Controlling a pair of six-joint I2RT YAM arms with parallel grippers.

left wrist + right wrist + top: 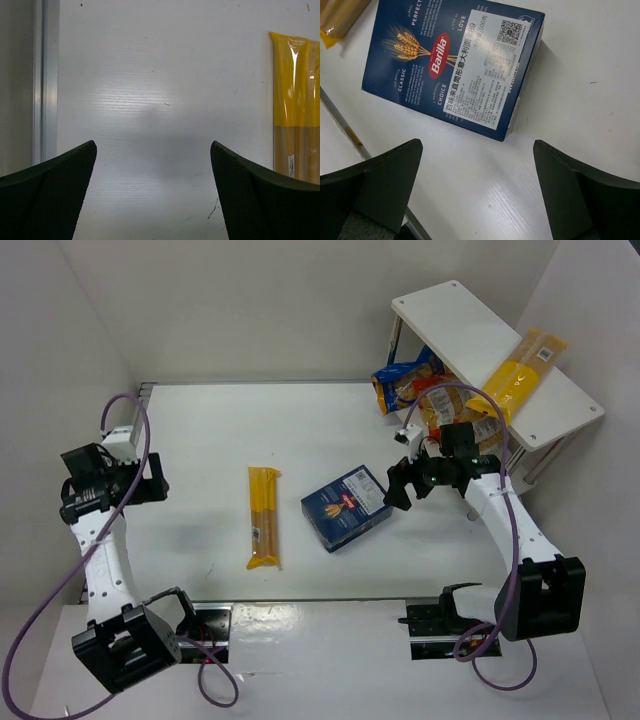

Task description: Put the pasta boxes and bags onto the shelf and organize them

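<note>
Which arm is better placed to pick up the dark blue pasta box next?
Right. The right gripper hangs open just beside the dark blue pasta box, near the shelf; the left gripper sits far off, beyond the spaghetti bag.

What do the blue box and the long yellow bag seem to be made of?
The blue box looks like printed cardboard, matte, with sharp folded edges and a paper label. The yellow bag seems glossy plastic film: light glints on it.

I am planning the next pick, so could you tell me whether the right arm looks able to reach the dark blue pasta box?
Probably yes: the right gripper hangs open just beside the dark blue box, which lies flat on the table with nothing between them.
</note>
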